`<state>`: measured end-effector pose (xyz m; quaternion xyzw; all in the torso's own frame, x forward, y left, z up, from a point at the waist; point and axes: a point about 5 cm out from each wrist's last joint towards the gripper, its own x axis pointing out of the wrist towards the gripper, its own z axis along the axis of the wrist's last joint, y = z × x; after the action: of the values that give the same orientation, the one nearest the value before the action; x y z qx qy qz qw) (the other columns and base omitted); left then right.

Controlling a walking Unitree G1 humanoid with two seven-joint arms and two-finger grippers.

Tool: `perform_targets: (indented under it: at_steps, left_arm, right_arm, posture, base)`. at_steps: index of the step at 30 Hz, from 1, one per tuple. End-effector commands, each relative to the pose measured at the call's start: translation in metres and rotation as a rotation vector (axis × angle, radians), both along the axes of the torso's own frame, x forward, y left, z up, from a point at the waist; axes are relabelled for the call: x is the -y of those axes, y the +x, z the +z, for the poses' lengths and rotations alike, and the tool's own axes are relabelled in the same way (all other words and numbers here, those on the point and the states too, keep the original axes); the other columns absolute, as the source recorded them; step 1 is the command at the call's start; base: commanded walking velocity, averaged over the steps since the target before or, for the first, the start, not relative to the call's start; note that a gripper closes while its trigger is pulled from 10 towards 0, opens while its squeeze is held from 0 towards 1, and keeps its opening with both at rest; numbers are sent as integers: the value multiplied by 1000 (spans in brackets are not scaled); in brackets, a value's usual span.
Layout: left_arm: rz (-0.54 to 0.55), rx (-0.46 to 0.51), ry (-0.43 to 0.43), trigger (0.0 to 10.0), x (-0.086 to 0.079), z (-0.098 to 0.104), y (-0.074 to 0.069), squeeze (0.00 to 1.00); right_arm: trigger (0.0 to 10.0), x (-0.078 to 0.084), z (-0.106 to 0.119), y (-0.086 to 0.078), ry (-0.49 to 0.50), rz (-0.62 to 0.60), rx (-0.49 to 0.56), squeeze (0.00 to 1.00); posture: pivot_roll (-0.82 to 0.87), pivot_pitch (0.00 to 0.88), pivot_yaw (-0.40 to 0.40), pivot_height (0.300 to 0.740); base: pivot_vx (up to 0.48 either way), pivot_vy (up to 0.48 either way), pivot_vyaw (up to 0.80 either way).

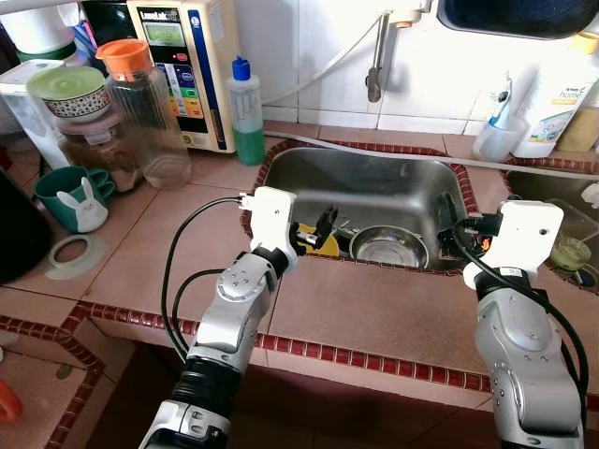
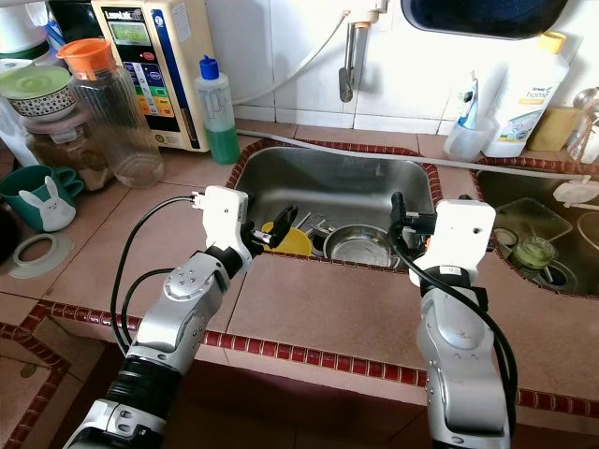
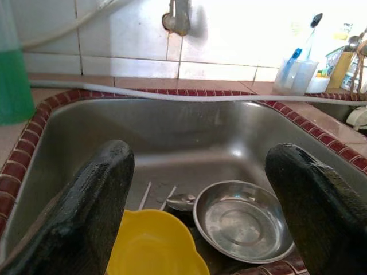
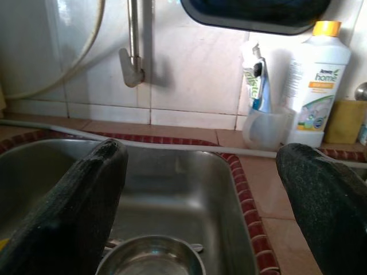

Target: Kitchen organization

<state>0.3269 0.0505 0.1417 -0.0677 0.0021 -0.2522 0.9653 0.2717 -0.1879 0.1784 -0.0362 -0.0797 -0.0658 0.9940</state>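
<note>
The left gripper (image 1: 315, 231) and right gripper (image 2: 404, 220) are held at the sink's (image 1: 374, 173) near edge, fingers wide apart, nothing gripped, likely to reach in; farther in, a yellow bowl (image 3: 152, 243) lies left, beside a steel bowl (image 1: 390, 249); spoons (image 3: 175, 200) are tucked behind.

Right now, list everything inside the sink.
In the sink: a steel bowl, a yellow bowl and a spoon. The yellow bowl and the sink's near wall hide whatever else lies there.
</note>
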Motion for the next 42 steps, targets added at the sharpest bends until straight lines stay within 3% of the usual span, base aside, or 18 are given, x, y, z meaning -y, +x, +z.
perform_targets:
  at_steps: [1, 10, 16, 27, 42]
  left_arm:
    - [-11, 6, -1, 10000, 0, 3, -1, 0]
    - [-21, 4, 6, 10000, 1, 3, -2, 0]
    - [10, 79, 37, 10000, -3, 11, -1, 0]
    - [11, 64, 24, 10000, -2, 10, -2, 0]
    - [-16, 79, 87, 10000, -1, 3, -4, 0]
  right_arm:
    - [10000, -4, 5, 0, 1, 11, 18, 0]
    - [10000, -5, 5, 2, 4, 22, 16, 0]
    - [10000, -7, 5, 2, 6, 28, 18, 0]
    - [10000, -6, 3, 0, 6, 27, 10, 0]
    - [10000, -5, 0, 0, 2, 30, 4, 0]
  posture:
    - [14, 0, 41, 740]
    - [20, 0, 39, 740]
    - [21, 0, 39, 740]
    - [20, 0, 40, 740]
    - [19, 0, 40, 740]
  base:
    - [0, 0, 0]
    - [0, 0, 0]
    - [0, 0, 0]
    - [0, 0, 0]
    - [0, 0, 0]
